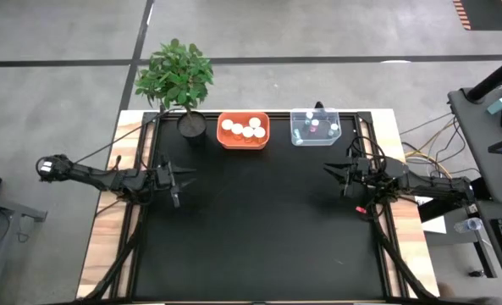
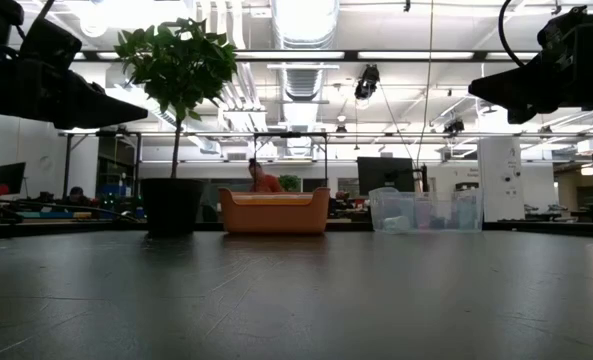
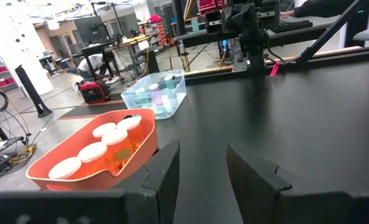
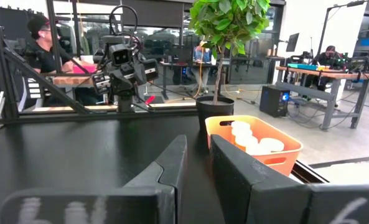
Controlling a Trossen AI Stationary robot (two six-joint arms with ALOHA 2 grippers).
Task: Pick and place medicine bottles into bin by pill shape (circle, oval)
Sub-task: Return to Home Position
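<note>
Several amber bottles with white caps [image 1: 241, 129] stand in the orange bin [image 1: 243, 142] at the table's far edge; they also show in the left wrist view [image 3: 103, 143]. Small bottles with white and pink caps [image 1: 315, 127] sit in the clear bin [image 1: 296, 135]. My left gripper [image 1: 185, 176] hovers open and empty at the table's left side, above the mat. My right gripper [image 1: 330, 172] hovers open and empty at the right side. In the wrist views the fingers of each stand apart, the left gripper [image 3: 203, 168] wider than the right gripper [image 4: 198, 165].
A potted green plant [image 1: 179, 80] stands at the far left, beside the orange bin. The black mat [image 1: 259, 229] covers the table between the arms. People sit at desks in the room beyond the table.
</note>
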